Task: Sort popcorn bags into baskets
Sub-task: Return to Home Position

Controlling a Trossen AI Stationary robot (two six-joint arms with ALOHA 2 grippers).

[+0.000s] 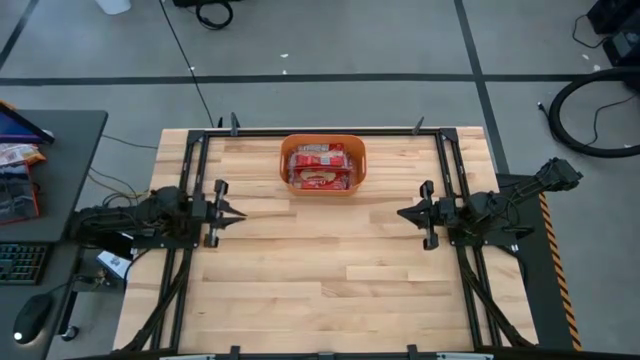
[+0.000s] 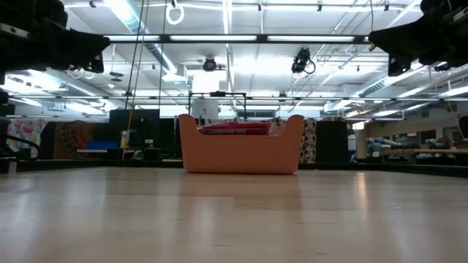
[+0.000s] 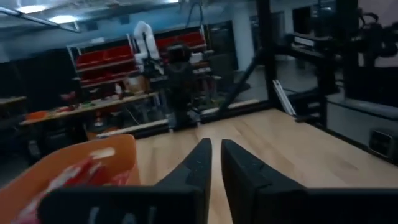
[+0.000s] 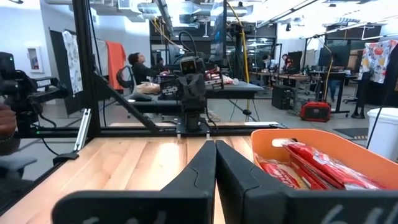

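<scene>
High view: orange plastic tub (image 1: 322,140) holding red popcorn packets (image 1: 318,168) lies equidistant from left gripper (image 1: 230,212) and right gripper (image 1: 404,213), the left with fingers slightly apart, the right with fingers pressed together.

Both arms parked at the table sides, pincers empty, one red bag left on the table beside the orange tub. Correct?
Not quite: no bag lies on the table. The high view shows the red popcorn bags all inside the orange tub. The rest holds: left pincer and right pincer sit empty at the sides.
</scene>
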